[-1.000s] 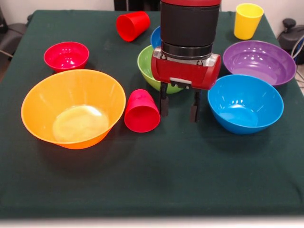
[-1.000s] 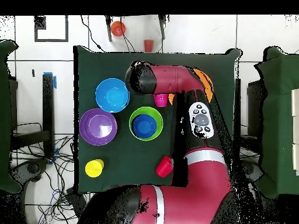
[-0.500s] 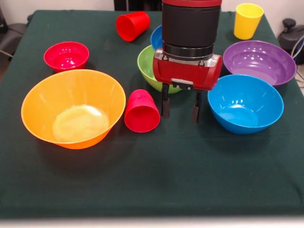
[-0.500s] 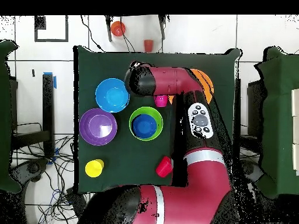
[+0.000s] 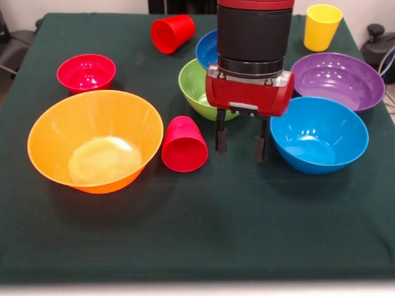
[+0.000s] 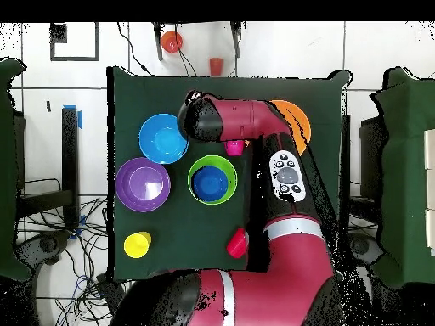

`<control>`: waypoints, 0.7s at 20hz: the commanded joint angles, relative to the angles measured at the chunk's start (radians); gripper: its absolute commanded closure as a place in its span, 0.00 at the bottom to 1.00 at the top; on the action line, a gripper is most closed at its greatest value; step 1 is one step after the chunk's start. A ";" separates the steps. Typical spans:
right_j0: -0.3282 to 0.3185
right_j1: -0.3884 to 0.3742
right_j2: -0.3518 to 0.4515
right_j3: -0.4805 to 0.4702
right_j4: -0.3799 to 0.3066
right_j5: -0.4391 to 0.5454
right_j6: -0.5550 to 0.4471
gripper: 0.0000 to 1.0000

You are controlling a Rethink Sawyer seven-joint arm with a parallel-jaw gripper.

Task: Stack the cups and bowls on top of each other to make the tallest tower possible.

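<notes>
My gripper [image 5: 241, 143] hangs open and empty over the cloth, between a red cup [image 5: 183, 144] lying on its side to its left and the medium blue bowl [image 5: 318, 134] to its right. Behind it the green bowl [image 5: 195, 86] holds the small dark blue bowl [image 5: 207, 48]. A second red cup [image 5: 172, 32] lies tipped at the back. The yellow cup [image 5: 321, 26] stands upright at the back right. The purple bowl [image 5: 337, 79] sits right, the small red bowl [image 5: 86, 72] left, the huge orange bowl [image 5: 94, 141] front left. From overhead, the arm covers the gripper [image 6: 202, 119].
A dark green cloth [image 5: 203, 234] covers the table. Cables and floor tiles surround the table [image 6: 178, 246] in the overhead view, and two small orange and red objects [image 6: 172, 41] lie on the floor beyond it.
The gripper has shifted slightly to the right in the front view, toward the medium blue bowl, still open. No cup or bowl has moved.
</notes>
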 commanded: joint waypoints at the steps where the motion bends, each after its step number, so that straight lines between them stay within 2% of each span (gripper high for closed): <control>1: 0.041 -0.007 0.028 0.048 -0.066 0.013 -0.063 0.00; 8: 0.067 -0.041 0.000 0.010 -0.068 0.086 -0.082 0.00; 14: 0.082 -0.053 0.004 0.029 -0.076 0.073 -0.092 0.00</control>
